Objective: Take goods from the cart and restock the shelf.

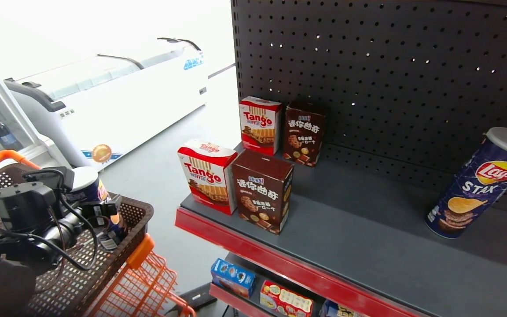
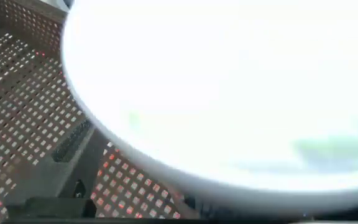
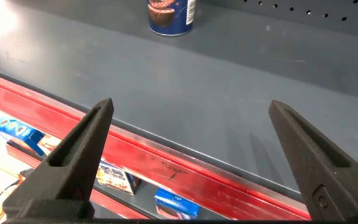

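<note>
Two things matter for the step in hand, which I judge to be lifting a can out of the cart: a straight rise and a firm hold. The shelf (image 1: 359,246) lies well off to the far side of the left gripper (image 1: 101,207). It has a broad bare stretch of deck between the boxes (image 1: 262,189) and the shelf can (image 1: 478,185), so the carry should aim there, over the red lip (image 1: 280,259), and set down flat. The cart (image 1: 139,211) surrounds that gripper, its wall just beside it. Rising clear of the rim before swinging across would avoid a snag. The left gripper is open at the can's side, below the lid (image 2: 229,87). A hold near mid-height should keep the can from tipping. The right gripper (image 3: 189,107) hangs spread wide with nothing between its fingers. The lip is just before it and the shelf can stands beyond it on the deck.

The shelf is flat, smooth, dark sheet with a glossy lip, backed by pegboard (image 1: 390,66) dotted with round holes. The cart is a brown perforated basket in an orange wire frame. The four boxes are square-edged card, two red and two brown, upright in touching pairs. Both cans are tall tubes with slick printed walls and flat white lids. I judge them likely to slip in a loose grip and to roll if laid down.
</note>
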You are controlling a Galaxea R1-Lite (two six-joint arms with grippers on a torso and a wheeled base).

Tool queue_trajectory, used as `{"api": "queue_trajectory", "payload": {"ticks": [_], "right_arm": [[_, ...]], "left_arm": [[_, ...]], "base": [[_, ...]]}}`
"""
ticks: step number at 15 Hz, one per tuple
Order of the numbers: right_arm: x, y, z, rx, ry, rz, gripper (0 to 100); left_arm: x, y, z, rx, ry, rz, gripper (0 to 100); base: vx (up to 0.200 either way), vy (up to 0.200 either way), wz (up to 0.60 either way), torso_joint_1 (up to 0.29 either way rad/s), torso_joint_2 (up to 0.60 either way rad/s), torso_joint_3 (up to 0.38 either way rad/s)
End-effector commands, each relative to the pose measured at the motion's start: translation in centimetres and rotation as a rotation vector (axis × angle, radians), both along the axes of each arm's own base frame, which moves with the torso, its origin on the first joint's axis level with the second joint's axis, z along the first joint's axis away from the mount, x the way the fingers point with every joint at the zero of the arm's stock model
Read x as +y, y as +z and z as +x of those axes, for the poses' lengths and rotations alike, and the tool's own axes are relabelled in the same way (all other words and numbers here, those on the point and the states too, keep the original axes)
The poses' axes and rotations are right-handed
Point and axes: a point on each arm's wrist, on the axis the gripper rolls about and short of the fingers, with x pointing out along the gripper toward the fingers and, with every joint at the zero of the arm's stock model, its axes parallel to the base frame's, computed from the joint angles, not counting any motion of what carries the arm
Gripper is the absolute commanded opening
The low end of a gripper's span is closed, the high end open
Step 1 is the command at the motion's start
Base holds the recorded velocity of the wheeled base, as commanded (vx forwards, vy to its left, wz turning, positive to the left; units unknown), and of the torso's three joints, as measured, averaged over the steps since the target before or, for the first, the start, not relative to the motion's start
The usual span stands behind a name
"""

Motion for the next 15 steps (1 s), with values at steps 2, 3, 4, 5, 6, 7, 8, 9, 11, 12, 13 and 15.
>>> {"api": "queue_trajectory", "payload": {"ticks": [2, 3, 4, 5, 6, 7, 8, 9, 11, 12, 13, 15], "right_arm": [[0.0, 0.0, 0.0, 0.0, 0.001, -0.001, 100], [0.0, 0.0, 0.0, 0.0, 0.001, 0.0, 100], [0.0, 0.0, 0.0, 0.0, 0.001, 0.0, 100], [0.0, 0.0, 0.0, 0.0, 0.001, -0.001, 100], [0.0, 0.0, 0.0, 0.0, 0.001, -0.001, 100], [0.0, 0.0, 0.0, 0.0, 0.001, -0.001, 100], [0.0, 0.0, 0.0, 0.0, 0.001, -0.001, 100], [0.0, 0.0, 0.0, 0.0, 0.001, -0.001, 100], [0.0, 0.0, 0.0, 0.0, 0.001, -0.001, 100], [0.0, 0.0, 0.0, 0.0, 0.001, -0.001, 100], [0.0, 0.0, 0.0, 0.0, 0.001, -0.001, 100], [0.0, 0.0, 0.0, 0.0, 0.001, 0.0, 100]], "left_arm": [[0.2, -1.2, 1.1, 0.022, 0.004, -0.004, 100], [0.2, -1.2, 1.2, 0.014, 0.004, -0.003, 100], [0.2, -1.5, 1.6, 0.016, 0.004, -0.009, 100], [0.2, -1.4, 1.7, 0.004, 0.005, -0.01, 100], [0.2, -1.0, 2.0, -0.011, 0.002, -0.003, 0], [0.3, -0.8, 2.1, -0.02, 0.001, 0.004, 0], [0.2, -0.6, 2.2, -0.031, -0.001, 0.005, 0], [0.1, -0.2, 2.3, -0.05, -0.005, 0.01, 0], [-0.6, 2.2, 2.2, -0.149, -0.03, 0.022, 0], [-0.8, 3.5, 1.8, -0.192, -0.035, 0.032, 0], [-1.1, 4.6, 1.1, -0.214, -0.046, 0.057, 0], [-1.6, 6.7, -0.6, -0.239, -0.099, 0.11, 0]], "base": [[0.0, 0.0, 0.0, 0.0, 0.0, 0.0], [0.0, 0.0, 0.0, 0.0, 0.0, 0.0], [0.0, 0.0, 0.0, 0.0, 0.0, 0.0], [0.0, 0.0, 0.0, 0.0, 0.0, 0.0], [0.0, 0.0, 0.0, 0.0, 0.0, 0.0], [0.0, 0.0, 0.0, 0.0, 0.0, 0.0], [0.0, 0.0, 0.0, 0.0, 0.0, 0.0], [0.0, 0.0, 0.0, 0.0, 0.0, 0.0], [0.0, 0.0, 0.0, 0.0, 0.0, 0.0], [0.0, 0.0, 0.0, 0.0, 0.0, 0.0], [0.0, 0.0, 0.0, 0.0, 0.0, 0.0], [0.0, 0.0, 0.0, 0.0, 0.0, 0.0]]}}
